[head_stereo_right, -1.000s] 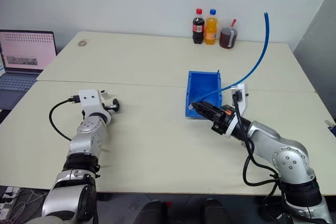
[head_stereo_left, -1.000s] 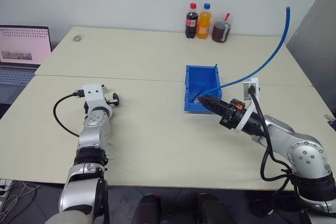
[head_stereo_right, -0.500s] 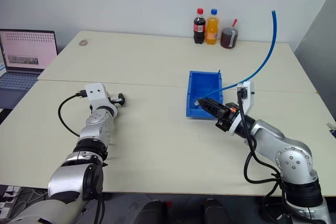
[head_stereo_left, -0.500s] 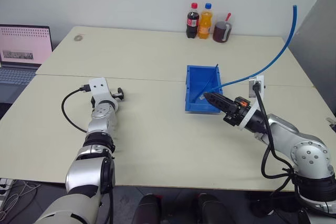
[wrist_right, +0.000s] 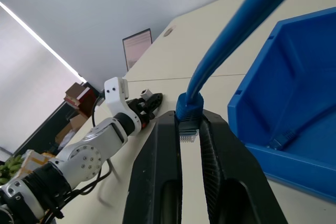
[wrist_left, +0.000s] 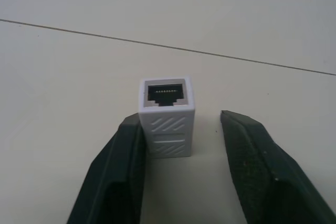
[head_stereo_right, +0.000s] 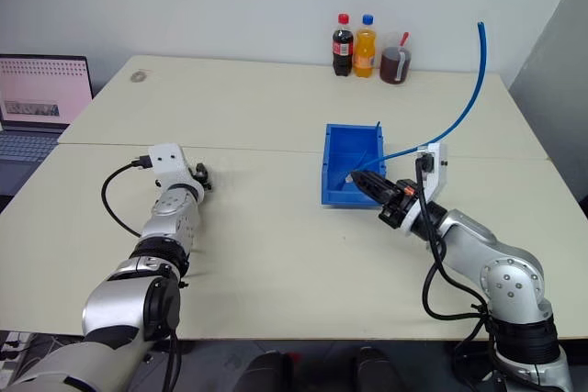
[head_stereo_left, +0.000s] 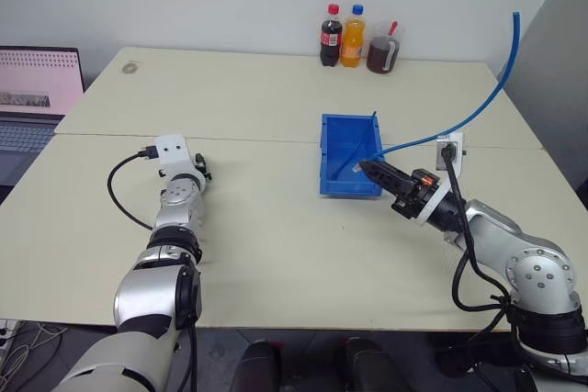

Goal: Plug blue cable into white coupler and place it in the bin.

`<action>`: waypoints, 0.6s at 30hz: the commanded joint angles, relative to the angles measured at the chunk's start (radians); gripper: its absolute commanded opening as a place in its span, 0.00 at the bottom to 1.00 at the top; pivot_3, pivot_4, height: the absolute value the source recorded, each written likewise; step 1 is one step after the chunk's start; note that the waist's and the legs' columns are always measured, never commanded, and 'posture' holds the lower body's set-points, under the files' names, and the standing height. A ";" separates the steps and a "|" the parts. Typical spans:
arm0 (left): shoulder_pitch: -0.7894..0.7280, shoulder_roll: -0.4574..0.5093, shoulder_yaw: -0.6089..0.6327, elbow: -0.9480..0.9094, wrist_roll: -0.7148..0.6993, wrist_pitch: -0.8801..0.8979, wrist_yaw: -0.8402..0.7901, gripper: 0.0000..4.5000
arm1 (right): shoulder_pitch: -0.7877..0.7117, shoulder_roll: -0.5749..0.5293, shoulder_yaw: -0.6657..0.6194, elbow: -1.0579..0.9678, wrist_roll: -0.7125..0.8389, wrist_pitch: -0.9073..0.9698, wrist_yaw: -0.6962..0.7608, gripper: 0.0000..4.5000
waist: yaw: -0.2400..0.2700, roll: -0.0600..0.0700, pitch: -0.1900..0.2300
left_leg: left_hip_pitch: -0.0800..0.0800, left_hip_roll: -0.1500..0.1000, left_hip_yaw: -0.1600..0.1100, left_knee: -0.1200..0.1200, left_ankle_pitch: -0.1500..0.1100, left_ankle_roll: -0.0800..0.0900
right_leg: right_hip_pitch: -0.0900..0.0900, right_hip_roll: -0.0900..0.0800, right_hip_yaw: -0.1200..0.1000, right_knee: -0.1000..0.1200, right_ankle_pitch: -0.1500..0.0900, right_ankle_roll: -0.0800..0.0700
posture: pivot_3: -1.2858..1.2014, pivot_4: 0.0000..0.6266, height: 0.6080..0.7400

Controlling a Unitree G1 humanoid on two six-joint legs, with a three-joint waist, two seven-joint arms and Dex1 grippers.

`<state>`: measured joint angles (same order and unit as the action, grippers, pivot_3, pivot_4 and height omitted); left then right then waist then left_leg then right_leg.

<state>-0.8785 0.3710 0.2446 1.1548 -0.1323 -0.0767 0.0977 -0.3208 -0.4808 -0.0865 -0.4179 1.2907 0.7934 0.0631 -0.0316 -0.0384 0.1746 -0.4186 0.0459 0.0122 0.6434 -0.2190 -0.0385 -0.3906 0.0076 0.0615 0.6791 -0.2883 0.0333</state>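
In the left eye view the bin (head_stereo_left: pixel 349 169) sits mid-frame on the bench (head_stereo_left: pixel 276 227) beside the right claw (head_stereo_left: pixel 366 168), clenched on the blue cable (head_stereo_left: pixel 459 121), while the left wrist view shows the left claw (wrist_left: pixel 181 135) spread around the white coupler (wrist_left: pixel 167 116), one finger (wrist_left: pixel 123 166) touching it.

Head views: coupler (head_stereo_right: pixel 204 174) too small to make out, mostly hidden by the left fingers (head_stereo_right: pixel 200 178). Laptop (head_stereo_right: pixel 41 103) cut by the picture's left edge. Cable (head_stereo_right: pixel 457 115) far end curves up in front of the wall, end seen. Labels on bottles (head_stereo_right: pixel 354 45) unreadable.

Left wrist view: fingers (wrist_left: pixel 118 177) cut off at the bottom edge; the second finger does not touch the coupler's far side.

Right wrist view: bin (wrist_right: pixel 294 98) cut by the right edge; plug contacts partly hidden between the fingers (wrist_right: pixel 163 177).
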 commanded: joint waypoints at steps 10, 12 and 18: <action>-0.009 0.025 0.004 0.007 0.014 -0.006 0.004 0.18 | 0.013 0.017 -0.043 -0.032 -0.009 0.003 -0.004 0.05 | 0.001 0.000 0.000 | 0.000 0.000 0.000 0.000 0.000 0.000 | 0.000 0.000 0.000 0.000 0.000 0.000 | 0.52 0.24 1.00; -0.008 0.030 -0.003 0.003 0.018 0.000 -0.013 0.18 | 0.014 0.026 -0.042 -0.030 -0.015 -0.001 -0.013 0.05 | 0.000 0.000 0.000 | 0.000 0.000 0.000 0.000 0.000 0.000 | 0.000 0.000 0.000 0.000 0.000 0.000 | 0.52 0.24 1.00; 0.034 0.139 -0.121 -0.193 0.025 0.005 -0.509 0.18 | 0.007 0.016 -0.037 -0.048 -0.056 0.009 -0.024 0.05 | 0.000 0.000 0.000 | -0.001 -0.001 0.001 -0.001 0.000 0.000 | -0.002 0.001 0.000 0.000 0.001 -0.001 | 0.52 0.24 1.00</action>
<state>-0.8533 0.4662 0.1737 1.1103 -0.0929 -0.0707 -0.1526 -0.3022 -0.4554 -0.0984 -0.4186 1.2355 0.7993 0.0402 -0.0317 -0.0384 0.1746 -0.4206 0.0453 0.0131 0.6426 -0.2189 -0.0388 -0.3937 0.0088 0.0617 0.6794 -0.2872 0.0312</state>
